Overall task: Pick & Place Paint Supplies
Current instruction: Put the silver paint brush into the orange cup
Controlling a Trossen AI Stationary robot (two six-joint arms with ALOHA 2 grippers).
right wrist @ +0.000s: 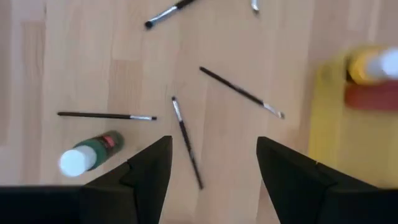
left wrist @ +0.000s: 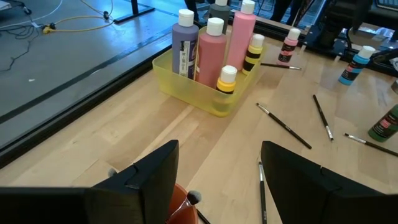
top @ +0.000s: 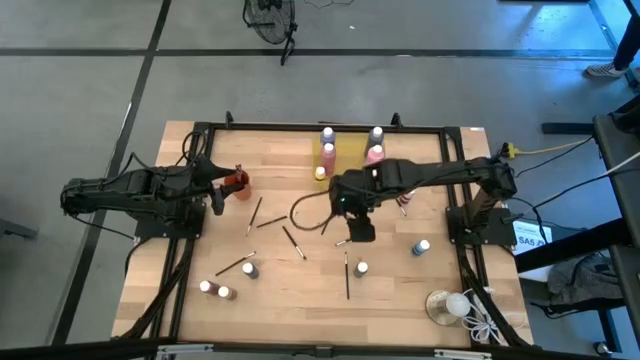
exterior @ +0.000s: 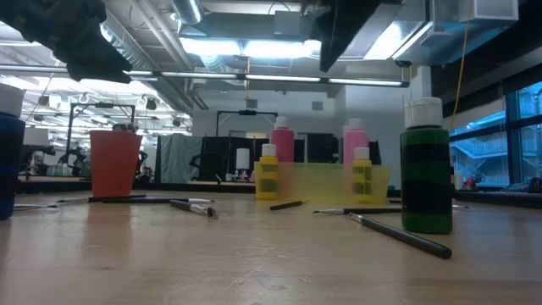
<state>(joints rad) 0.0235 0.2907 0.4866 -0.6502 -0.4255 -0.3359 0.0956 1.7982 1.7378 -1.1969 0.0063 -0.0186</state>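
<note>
Several white-capped paint bottles stand in a yellow tray (top: 345,155) (left wrist: 186,93) at the table's far middle. Loose bottles (top: 248,268) (top: 422,246) and thin dark paintbrushes (top: 294,240) (right wrist: 186,143) are scattered on the wood. A green bottle (right wrist: 90,152) (exterior: 426,169) stands near the brushes. My right gripper (top: 352,222) (right wrist: 214,168) hangs open above the table's middle, pointing down, with brushes and the green bottle on the wood beneath it. My left gripper (top: 218,187) (left wrist: 217,180) waits open at the left, just over an orange cup (top: 237,181).
A clear round dish with a white ball and cord (top: 447,303) sits at the near right corner. Two small bottles (top: 215,290) stand near the front left. A black frame (top: 300,128) borders the table's far edge. A pink bottle (left wrist: 290,45) stands beside the tray.
</note>
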